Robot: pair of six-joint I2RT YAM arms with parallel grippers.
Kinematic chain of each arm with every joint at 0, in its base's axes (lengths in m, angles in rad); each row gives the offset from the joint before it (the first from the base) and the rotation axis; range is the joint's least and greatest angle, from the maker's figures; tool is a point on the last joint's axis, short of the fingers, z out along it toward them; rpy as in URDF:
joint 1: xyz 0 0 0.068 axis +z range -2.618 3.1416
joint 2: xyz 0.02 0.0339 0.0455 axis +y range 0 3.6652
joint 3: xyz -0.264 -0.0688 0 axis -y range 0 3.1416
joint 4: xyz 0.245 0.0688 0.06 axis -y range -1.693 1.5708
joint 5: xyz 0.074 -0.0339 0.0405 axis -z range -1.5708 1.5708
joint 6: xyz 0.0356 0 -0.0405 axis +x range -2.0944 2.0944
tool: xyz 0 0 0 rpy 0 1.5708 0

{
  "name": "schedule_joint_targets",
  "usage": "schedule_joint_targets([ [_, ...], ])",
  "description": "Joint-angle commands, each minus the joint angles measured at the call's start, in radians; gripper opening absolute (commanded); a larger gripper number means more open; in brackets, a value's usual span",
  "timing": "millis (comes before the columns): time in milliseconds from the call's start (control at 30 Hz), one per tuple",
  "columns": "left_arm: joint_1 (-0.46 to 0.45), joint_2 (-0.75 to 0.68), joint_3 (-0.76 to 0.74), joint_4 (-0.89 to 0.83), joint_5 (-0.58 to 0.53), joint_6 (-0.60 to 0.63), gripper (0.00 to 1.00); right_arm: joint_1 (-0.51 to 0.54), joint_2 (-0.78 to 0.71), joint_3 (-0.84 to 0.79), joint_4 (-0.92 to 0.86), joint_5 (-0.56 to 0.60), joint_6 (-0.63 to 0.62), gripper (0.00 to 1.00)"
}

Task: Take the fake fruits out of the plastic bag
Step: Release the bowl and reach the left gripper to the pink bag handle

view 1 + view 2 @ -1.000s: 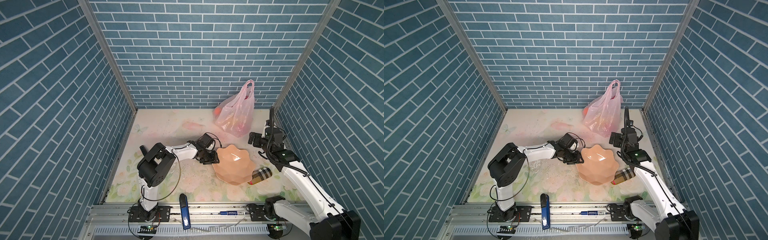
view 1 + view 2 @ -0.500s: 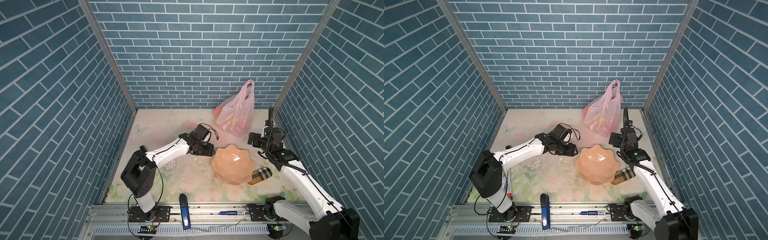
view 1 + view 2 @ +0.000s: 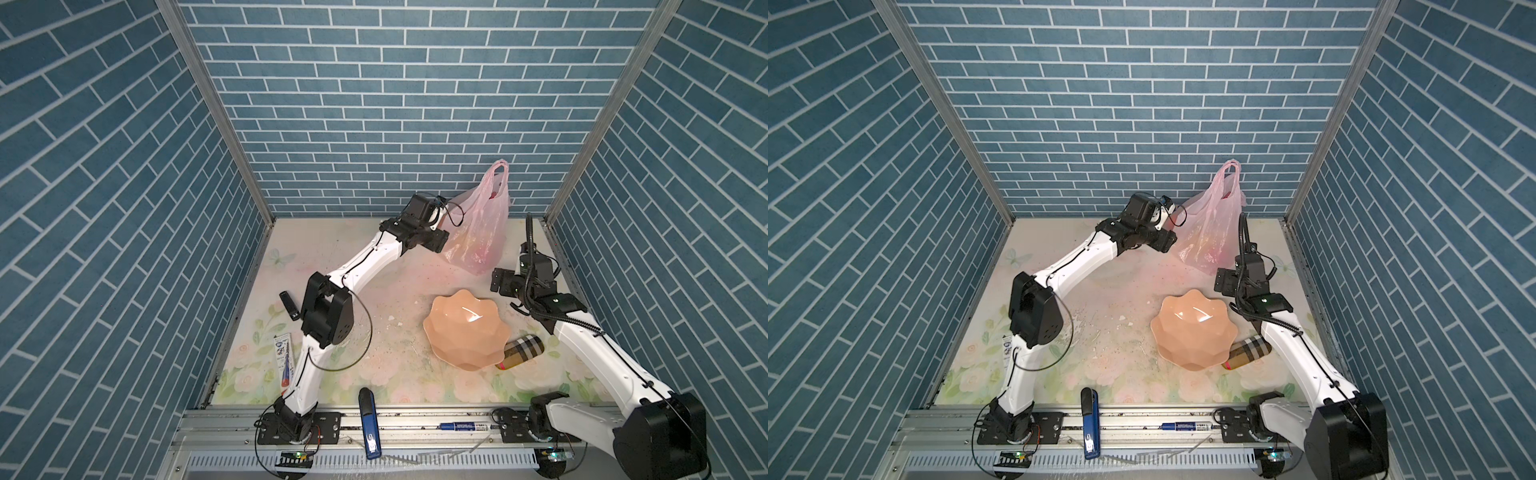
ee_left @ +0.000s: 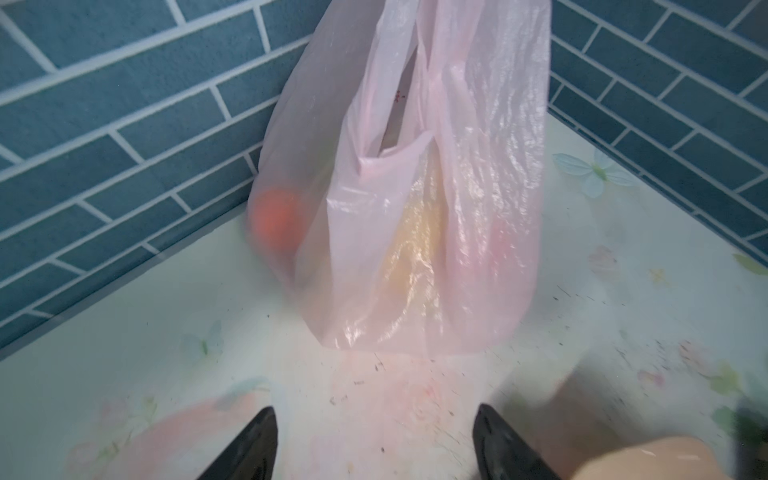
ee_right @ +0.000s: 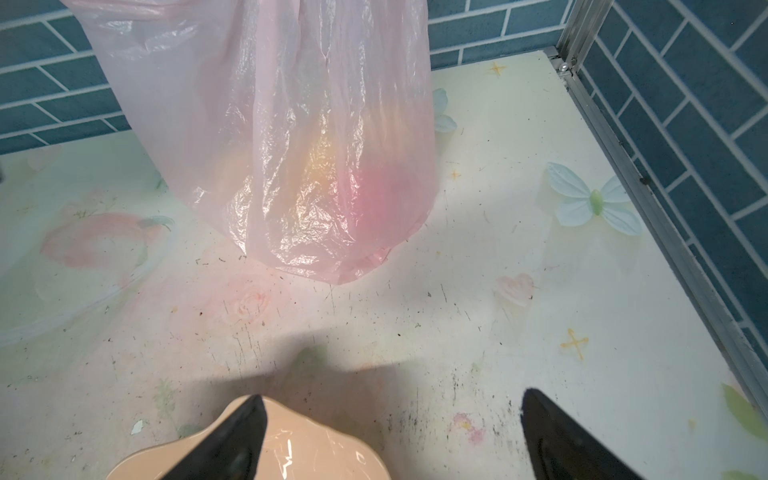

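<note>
The plastic bag (image 3: 478, 232) stands at the back of the table (image 3: 374, 299), right of the middle, with 1 handle loop raised against the back wall (image 3: 374, 124). The fake fruits are inside it and show only as blurred patches through the pink film: an orange-red ball (image 4: 276, 220) low against the side nearest the wall, a yellow mass (image 4: 415, 241) in the middle and a red-pink glow (image 5: 382, 187) near the bottom. Their number cannot be told.

The left gripper (image 4: 374, 411) is near the bag's left side in both top views, pointing at it. Its 2 fingers are spread wide with only bare table between them, and they grip nothing. The right gripper (image 5: 392, 395) hangs between the bag and the peach scalloped plate (image 3: 465, 328). Its fingers are spread wider and hold nothing, and 1 of them lies over the plate's rim in the right wrist view.

A plaid cylinder (image 3: 521, 351) lies touching the plate's near right edge. A blue stapler (image 3: 369, 419) rests on the front rail.
</note>
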Motion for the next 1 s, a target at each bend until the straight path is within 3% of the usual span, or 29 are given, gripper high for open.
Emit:
schedule_joint_targets([
  [0,0.040,0.090,0.085,0.085,0.046,0.062,0.76,0.001,0.007,-0.002,0.051,-0.042,-0.031,0.95],
  [200,0.044,0.230,0.223,0.110,0.122,0.067,0.76,0.001,0.045,0.006,0.065,-0.049,-0.053,0.94],
  [533,0.053,0.381,0.371,0.226,0.254,-0.055,0.67,-0.001,0.069,-0.015,0.090,-0.059,-0.043,0.93],
  [633,0.059,0.400,0.380,0.276,0.287,-0.089,0.54,-0.002,0.080,-0.010,0.088,-0.059,-0.043,0.93],
  [800,0.076,0.413,0.383,0.318,0.331,-0.152,0.15,-0.002,0.096,0.000,0.089,-0.065,-0.041,0.92],
  [967,0.101,0.351,0.289,0.366,0.309,-0.212,0.01,-0.002,0.102,0.003,0.087,-0.080,-0.030,0.90],
])
